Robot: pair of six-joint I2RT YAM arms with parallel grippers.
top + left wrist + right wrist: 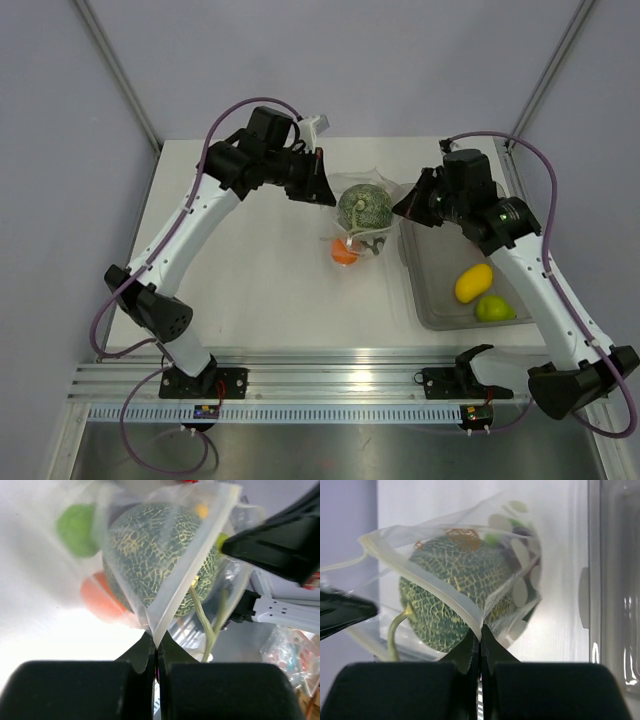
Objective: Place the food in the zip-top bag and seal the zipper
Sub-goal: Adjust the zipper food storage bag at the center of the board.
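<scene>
Clear dotted plastic is stretched between the two grippers over the middle of the white table (pixel 250 290). The left arm reaches up from its base, bends at the elbow and points its wrist rightward. The left gripper (pixel 156 647) has its fingers pressed together on one corner of the zip-top bag (pixel 372 180). The right arm mirrors it from the other side, wrist turned leftward. The right gripper (pixel 480 642) is pinched tight on the opposite end of the rim, with only plastic between its fingers.

The zipper (pixel 427 577) runs as a pale strip across the top of the netted green melon (pixel 364 207), which fills most of the bag; whether the strip is pressed closed cannot be told. The melon's curled stem hangs between the two grippers. An orange (pixel 344 252) shows at the near end of the bag, and a green round (pixel 77 530) appears blurred through the plastic.

Just right of the bag, under the right arm, lies the grey tub (pixel 425 300), holding a yellow fruit (pixel 473 282) and a green fruit (pixel 494 308) side by side.
</scene>
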